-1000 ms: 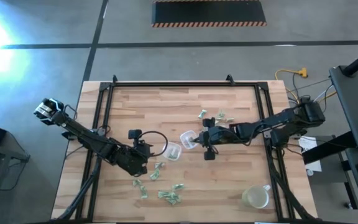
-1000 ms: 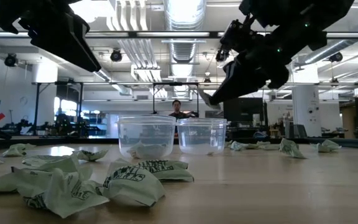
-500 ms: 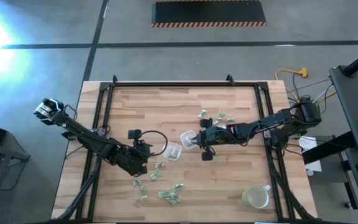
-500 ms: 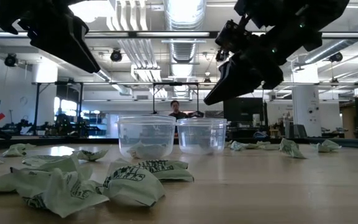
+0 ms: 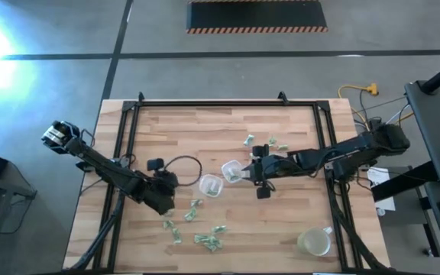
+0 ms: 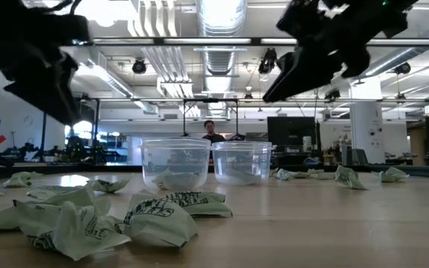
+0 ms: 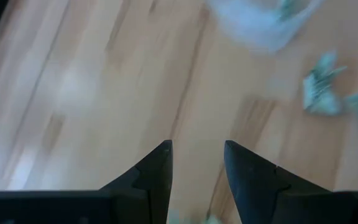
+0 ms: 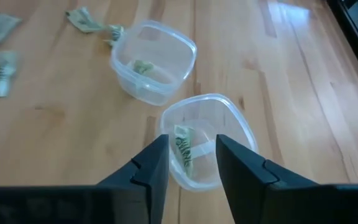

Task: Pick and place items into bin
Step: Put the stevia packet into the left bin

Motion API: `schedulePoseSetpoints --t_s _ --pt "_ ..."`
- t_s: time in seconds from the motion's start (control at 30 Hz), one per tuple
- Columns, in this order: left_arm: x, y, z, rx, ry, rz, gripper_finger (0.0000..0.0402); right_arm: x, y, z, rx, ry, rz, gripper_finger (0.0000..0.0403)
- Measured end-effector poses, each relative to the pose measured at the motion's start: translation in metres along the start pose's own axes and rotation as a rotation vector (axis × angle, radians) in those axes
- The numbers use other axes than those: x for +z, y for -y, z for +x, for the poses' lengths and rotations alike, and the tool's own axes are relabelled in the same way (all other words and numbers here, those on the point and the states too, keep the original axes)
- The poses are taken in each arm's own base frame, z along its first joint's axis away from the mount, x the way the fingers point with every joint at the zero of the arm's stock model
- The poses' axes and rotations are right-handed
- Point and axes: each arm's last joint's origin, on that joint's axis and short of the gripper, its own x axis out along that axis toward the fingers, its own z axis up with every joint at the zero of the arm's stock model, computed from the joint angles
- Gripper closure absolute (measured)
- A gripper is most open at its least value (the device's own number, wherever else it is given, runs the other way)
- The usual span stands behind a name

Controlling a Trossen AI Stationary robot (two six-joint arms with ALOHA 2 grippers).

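Two small clear tubs, the bins, stand mid-table: one (image 5: 231, 170) just ahead of my right gripper (image 5: 246, 174), the other (image 5: 211, 186) beside it. My right gripper (image 8: 191, 149) hangs open above the nearer tub (image 8: 207, 140), where a green-and-white item (image 8: 183, 152) lies on the bottom. The other tub (image 8: 154, 59) holds an item (image 8: 143, 66) too. More crumpled items (image 5: 208, 241) lie on the wood near the front edge. My left gripper (image 5: 166, 205) is open over bare wood (image 7: 197, 155), empty, left of those items.
A yellowish-white mug (image 5: 315, 242) stands at the front right corner. Loose items lie behind the right arm (image 5: 273, 143) and close to the low camera (image 6: 73, 227). A black frame (image 5: 205, 103) runs along the table's far edge. Bare wood spreads far left.
My right gripper has opened and risen above the tubs, drawing back a little toward the table's right edge. My left gripper has sunk toward the table and tipped further down while turning, its fingers still apart.
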Motion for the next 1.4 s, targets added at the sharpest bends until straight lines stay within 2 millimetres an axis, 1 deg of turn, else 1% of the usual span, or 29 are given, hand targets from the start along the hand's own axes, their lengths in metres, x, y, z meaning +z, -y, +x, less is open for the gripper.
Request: schedulePoseSetpoints --t_s 0.17,0.3,0.4,0.53,0.63,0.93,1.2,1.4 --pt "-0.013 -0.005 -0.003 0.049 -0.116 -0.161 0.0273 0.001 -0.007 -0.026 0.031 0.061 0.005 0.0291" --pt "-0.018 -0.004 -0.002 0.041 -0.141 -0.221 0.0273 -0.002 -0.012 -0.043 0.057 0.097 0.001 0.0298" --pt "-0.026 -0.005 0.004 0.038 -0.174 -0.239 0.0273 -0.005 -0.015 -0.054 0.077 0.114 0.008 0.0303" --pt "-0.038 -0.008 0.011 0.046 -0.254 -0.318 0.0273 -0.01 -0.018 -0.063 0.096 0.134 0.014 0.0308" --pt "-0.043 -0.009 0.014 0.057 -0.276 -0.368 0.0273 -0.009 -0.02 -0.069 0.107 0.159 0.022 0.0311" --pt "-0.045 -0.008 0.02 0.041 -0.236 -0.401 0.0273 -0.009 -0.025 -0.071 0.126 0.167 0.014 0.0312" --pt "-0.046 -0.008 0.023 0.062 -0.223 -0.395 0.0273 -0.01 -0.027 -0.069 0.134 0.156 0.009 0.0318" --pt "-0.047 -0.007 0.03 0.096 -0.245 -0.382 0.0273 -0.009 -0.027 -0.069 0.134 0.158 0.008 0.0316"
